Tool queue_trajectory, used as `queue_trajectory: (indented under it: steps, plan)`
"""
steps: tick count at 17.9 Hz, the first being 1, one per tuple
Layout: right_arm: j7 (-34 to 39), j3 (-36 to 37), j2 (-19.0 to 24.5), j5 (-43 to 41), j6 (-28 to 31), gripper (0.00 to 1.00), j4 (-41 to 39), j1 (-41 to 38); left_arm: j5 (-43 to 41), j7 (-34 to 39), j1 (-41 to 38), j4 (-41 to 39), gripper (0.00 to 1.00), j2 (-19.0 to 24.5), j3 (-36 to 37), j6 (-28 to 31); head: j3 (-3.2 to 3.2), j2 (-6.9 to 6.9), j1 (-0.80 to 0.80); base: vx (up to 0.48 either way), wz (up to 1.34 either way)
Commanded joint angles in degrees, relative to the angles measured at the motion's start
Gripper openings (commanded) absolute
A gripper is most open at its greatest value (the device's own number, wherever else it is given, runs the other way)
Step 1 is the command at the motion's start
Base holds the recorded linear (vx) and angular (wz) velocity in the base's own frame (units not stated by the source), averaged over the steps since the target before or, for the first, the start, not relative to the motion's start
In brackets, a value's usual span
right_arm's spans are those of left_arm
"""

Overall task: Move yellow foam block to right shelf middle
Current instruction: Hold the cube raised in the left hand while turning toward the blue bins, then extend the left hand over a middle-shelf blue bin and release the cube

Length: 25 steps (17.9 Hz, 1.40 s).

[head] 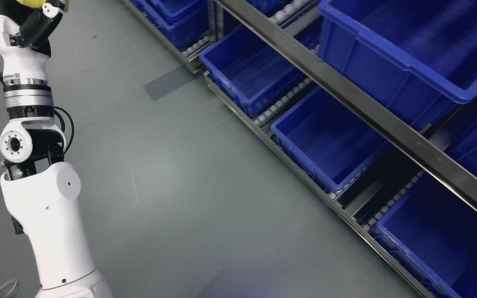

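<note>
Shelving [371,111] of dark metal rails with roller tracks runs diagonally across the right half of the view, its levels filled with open blue bins [408,54]. Left of the shelf spreads the grey floor [172,186], marked near the shelf's far end by a darker rectangular patch [168,82]. Well left of the shelf, the white left arm [44,207] rises from the bottom edge to the top corner. At its tip, far from any bin, the left hand [42,16] is mostly cut off by the frame; its dark fingers appear closed around the yellow foam block [35,3], of which only a sliver shows.
</note>
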State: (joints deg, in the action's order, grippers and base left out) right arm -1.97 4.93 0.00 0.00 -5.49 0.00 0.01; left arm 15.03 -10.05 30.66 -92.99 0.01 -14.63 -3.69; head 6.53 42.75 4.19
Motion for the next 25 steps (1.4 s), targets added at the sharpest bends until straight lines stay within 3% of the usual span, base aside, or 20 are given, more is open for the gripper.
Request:
queue_trajectory:
  steps: [1,4,8,11,15,23,25]
  plan:
    - [0.0,0.0,-1.0,0.2,0.0,1.0,-1.0,-0.1,-0.1,-2.5,5.5,-3.7,0.45,1.0,10.6,0.7,0.0,0.0,0.0,0.392,-0.94]
    - [0.0,0.0,-1.0,0.2,0.0,1.0,-1.0,-0.1,-0.1,-4.5,11.4,-4.5,0.45,2.1,18.6,5.5,0.0,0.0,0.0,0.366,-1.1]
    - [0.0,0.0,-1.0,0.2,0.0,1.0,-1.0,-0.1,-4.4,-9.5,18.3,-4.0,0.45,14.7,27.4,10.5,0.0,0.0,0.0,0.25,-0.82]
    - [0.0,0.0,-1.0,0.2,0.0,1.0,-1.0,-0.1,-15.3,-16.5,18.0,-1.9,0.48,19.3,30.3,10.5,0.0,0.0,0.0,0.154,-0.45]
    - [0.0,0.0,-1.0,0.2,0.0,1.0,-1.0,-0.1,-23.4,-25.7,18.2,1.1,0.48,18.4,30.5,10.2,0.0,0.01,0.0,0.057,-0.17]
    - [0.0,0.1,-1.0,0.2,0.0,1.0,-1.0,-0.1,-30.3,-29.0,19.0,11.6,0.49,6.8,36.1,9.8,0.0,0.01,0.0,0.039,-0.1]
    - [0.0,0.0,-1.0,0.2,0.0,1.0,-1.0,-0.1,-30.7,-28.8,18.9,12.8,0.54,4.0,36.3,9.9,0.0,0.01,0.0,0.034,-0.06]
